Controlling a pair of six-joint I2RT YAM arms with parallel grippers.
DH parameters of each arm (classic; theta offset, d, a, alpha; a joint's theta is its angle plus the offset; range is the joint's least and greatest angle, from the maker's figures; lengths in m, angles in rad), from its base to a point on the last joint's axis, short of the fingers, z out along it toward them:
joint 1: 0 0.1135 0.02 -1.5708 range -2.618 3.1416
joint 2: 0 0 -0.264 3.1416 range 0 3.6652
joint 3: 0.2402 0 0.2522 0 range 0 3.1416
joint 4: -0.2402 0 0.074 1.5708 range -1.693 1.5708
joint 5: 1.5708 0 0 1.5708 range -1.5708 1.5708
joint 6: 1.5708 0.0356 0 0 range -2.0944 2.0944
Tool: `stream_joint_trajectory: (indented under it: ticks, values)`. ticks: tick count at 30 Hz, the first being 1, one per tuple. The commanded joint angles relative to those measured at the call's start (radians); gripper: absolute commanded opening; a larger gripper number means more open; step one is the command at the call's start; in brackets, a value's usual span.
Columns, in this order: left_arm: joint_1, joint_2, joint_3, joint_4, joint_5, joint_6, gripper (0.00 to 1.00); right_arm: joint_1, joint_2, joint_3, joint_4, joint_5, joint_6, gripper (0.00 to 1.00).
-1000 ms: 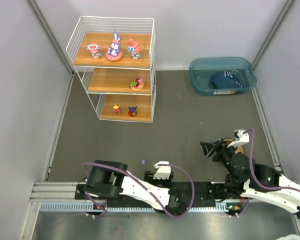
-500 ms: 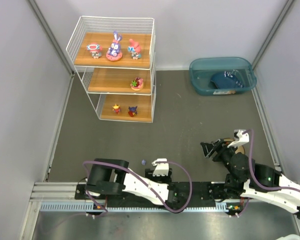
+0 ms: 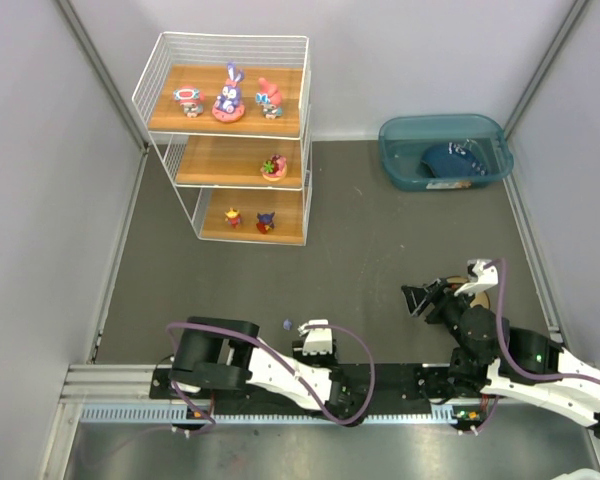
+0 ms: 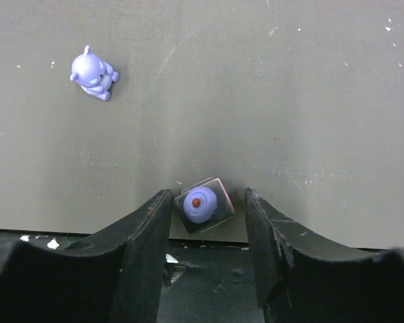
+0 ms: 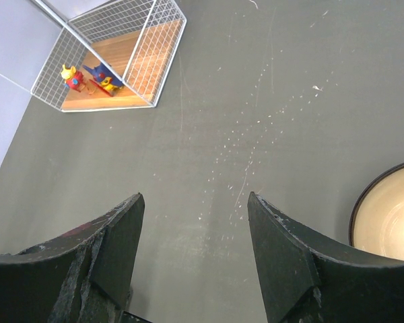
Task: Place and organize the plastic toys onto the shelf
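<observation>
A purple toy (image 4: 200,206) is sitting on the table (image 4: 289,101) between the left hand's (image 4: 207,197) parted fingers. A second purple figurine (image 4: 93,72) is lying apart, up-left. The right hand (image 5: 194,198) is gaping wide, empty. Six toys (image 3: 229,98) are standing on the shelf (image 3: 215,160): three, one, two.

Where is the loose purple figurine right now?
Left wrist view, upper left: the purple figurine lies on the grey table, ahead-left of the left end effector, untouched.
</observation>
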State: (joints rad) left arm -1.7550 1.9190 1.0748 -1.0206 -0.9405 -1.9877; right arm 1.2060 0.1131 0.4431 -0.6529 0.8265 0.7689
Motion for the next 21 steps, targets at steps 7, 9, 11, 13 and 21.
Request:
stream_joint_trajectory:
  ticks: [7,9,11,13,21]
  values:
    - [-0.006,-0.049,-0.009,0.048,0.02,-0.658,0.37,-0.008,-0.009,0.011,-0.002,0.014,0.004,0.64]
    - [-0.008,-0.058,-0.015,0.048,0.017,-0.652,0.33,-0.008,-0.007,0.009,-0.002,0.014,0.006,0.64]
    - [-0.011,-0.066,-0.022,0.044,0.016,-0.651,0.27,-0.008,-0.006,0.009,-0.004,0.016,0.007,0.64]
    - [-0.011,-0.075,-0.033,0.036,0.014,-0.648,0.18,-0.008,-0.001,0.009,-0.002,0.016,0.012,0.64]
    - [-0.018,-0.132,-0.107,0.024,-0.063,-0.606,0.0,-0.008,0.017,0.003,-0.002,0.017,0.027,0.64]
